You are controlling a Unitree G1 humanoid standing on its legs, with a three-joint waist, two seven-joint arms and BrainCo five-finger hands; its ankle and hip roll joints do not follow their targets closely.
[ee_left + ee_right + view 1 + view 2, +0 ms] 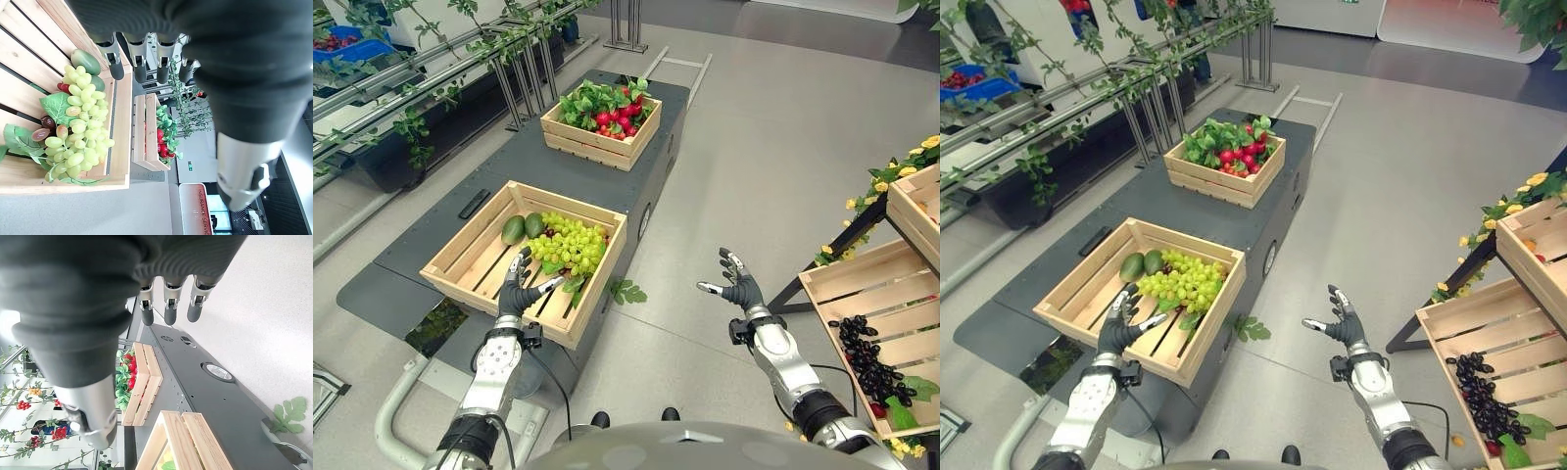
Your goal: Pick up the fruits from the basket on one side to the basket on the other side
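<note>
A wooden crate (465,235) on a dark platform holds a bunch of green grapes (573,245), two green fruits (514,230) and a few dark red grapes (41,133). My left hand (517,289) hovers open over the crate's near end, just short of the grapes, with its fingers (142,68) straight and holding nothing. My right hand (736,286) is open above the bare floor, between that crate and a slatted crate (871,284) on the right that holds dark grapes (871,367). Its fingers (168,308) hold nothing.
A second crate (602,137) of red fruits and green leaves sits farther back on the platform (509,162). A green leaf (626,292) lies on the floor by the near crate. Plant racks run along the left, and another crate with yellow flowers (915,201) stands at the right.
</note>
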